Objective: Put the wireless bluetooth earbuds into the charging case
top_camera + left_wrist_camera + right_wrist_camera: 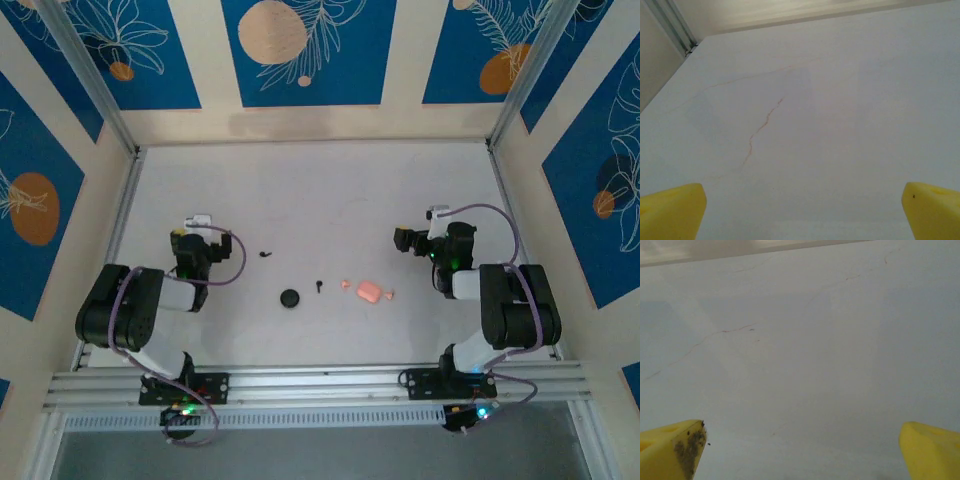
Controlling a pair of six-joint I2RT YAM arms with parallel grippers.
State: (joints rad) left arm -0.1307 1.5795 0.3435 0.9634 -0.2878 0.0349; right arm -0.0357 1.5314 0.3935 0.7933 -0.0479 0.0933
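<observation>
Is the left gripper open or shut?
Open. The left gripper has its yellow fingertips far apart, with nothing held between them.

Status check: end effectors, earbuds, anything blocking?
Left end effector open, right end effector open, both empty. Black earbuds and pink earbuds loose on table, outside black case and pink case. Nothing blocking them.
</observation>
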